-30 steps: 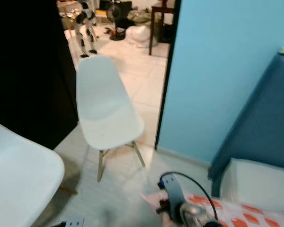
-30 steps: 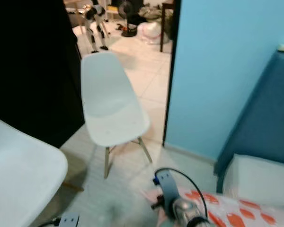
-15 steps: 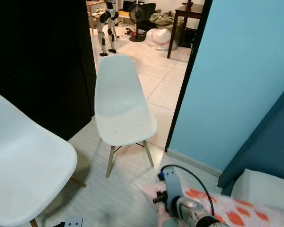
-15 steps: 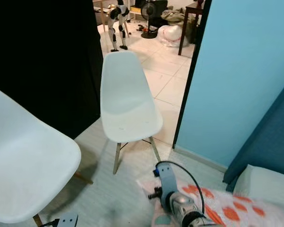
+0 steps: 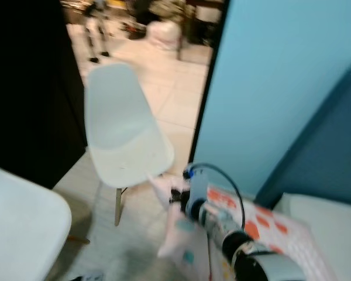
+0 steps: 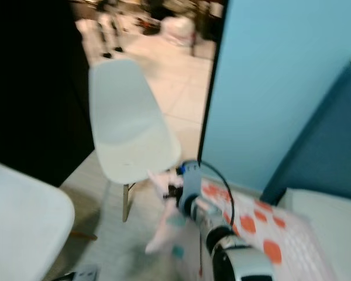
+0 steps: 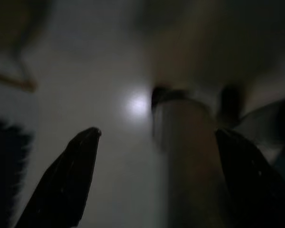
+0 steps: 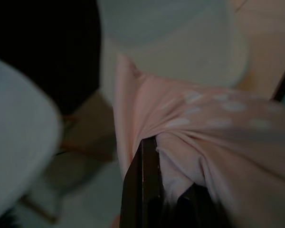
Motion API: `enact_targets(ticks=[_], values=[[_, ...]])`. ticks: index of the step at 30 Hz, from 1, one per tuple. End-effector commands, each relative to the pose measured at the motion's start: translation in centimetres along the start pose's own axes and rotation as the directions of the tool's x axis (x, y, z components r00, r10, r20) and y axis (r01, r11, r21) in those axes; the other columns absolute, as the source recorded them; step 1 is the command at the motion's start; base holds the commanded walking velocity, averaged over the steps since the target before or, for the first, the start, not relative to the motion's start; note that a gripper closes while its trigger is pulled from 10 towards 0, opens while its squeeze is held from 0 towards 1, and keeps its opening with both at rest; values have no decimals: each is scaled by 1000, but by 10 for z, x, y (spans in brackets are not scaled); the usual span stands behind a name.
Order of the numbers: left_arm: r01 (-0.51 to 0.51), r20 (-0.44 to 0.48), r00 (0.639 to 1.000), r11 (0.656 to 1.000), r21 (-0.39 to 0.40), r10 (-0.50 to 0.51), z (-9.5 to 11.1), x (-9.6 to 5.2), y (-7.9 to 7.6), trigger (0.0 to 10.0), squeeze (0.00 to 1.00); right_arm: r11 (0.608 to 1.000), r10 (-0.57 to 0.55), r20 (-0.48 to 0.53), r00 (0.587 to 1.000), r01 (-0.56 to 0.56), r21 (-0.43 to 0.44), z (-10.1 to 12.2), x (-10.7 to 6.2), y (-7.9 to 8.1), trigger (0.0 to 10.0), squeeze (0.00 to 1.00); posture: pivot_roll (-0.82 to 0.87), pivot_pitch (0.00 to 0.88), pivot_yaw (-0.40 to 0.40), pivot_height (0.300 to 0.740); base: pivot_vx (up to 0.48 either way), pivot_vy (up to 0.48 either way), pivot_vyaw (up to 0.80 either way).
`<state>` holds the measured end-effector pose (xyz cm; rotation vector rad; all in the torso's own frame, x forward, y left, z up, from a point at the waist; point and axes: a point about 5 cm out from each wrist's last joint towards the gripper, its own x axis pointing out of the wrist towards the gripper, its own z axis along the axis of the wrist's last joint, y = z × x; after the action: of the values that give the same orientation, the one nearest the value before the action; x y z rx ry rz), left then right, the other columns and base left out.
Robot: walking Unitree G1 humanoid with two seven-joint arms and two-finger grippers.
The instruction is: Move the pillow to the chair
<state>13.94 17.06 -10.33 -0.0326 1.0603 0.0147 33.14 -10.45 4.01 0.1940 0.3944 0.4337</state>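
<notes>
A pink pillow [image 5: 263, 234] with orange dots hangs from my right gripper [image 5: 174, 196], which is shut on its bunched corner [image 8: 180, 142]. The gripper is held out low, close to the front edge of a white shell chair [image 5: 124, 146] with wooden legs, near the doorway. The chair seat [image 8: 180, 52] lies just beyond the pillow in the right wrist view. My left gripper [image 7: 156, 137] hangs open over a dim floor, its two black fingers [image 7: 69, 175] spread wide.
A second white chair [image 5: 20, 228] stands at the near left. A light blue wall [image 5: 281, 76] rises on the right, with a dark blue sofa [image 5: 327, 146] and a white cushion [image 5: 333, 228] beyond it. A black panel [image 5: 23, 88] fills the left side.
My right arm has risen and reached forward, lifting the pillow toward the chair's front edge. The camera has swung, so the whole scene has shifted left and blurred.
</notes>
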Motion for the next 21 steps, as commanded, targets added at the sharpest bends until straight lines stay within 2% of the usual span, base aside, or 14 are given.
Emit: enact_targets(ticks=[1,5,10,21], values=[[-11,-71,997,1000,-2,11,-22,-5,5,10000,0,996,82,149,985,-78,-33,37,15,24,10000,0,-18,37,-36,740,442,0,0],[-6,-80,997,1000,-6,6,-25,-5,4,10000,0,998,60,267,962,-50,-42,72,16,19,10000,0,-20,40,-41,740,456,0,0],[-1,-86,996,1000,-13,0,-27,-5,2,10000,0,999,35,341,939,-19,-49,94,14,13,10000,0,-19,43,-46,740,466,0,0],[9,-89,996,1000,-15,-10,-29,-6,0,10000,0,995,-79,415,906,98,-25,116,6,-8,10000,0,-20,44,-44,740,478,0,0]])
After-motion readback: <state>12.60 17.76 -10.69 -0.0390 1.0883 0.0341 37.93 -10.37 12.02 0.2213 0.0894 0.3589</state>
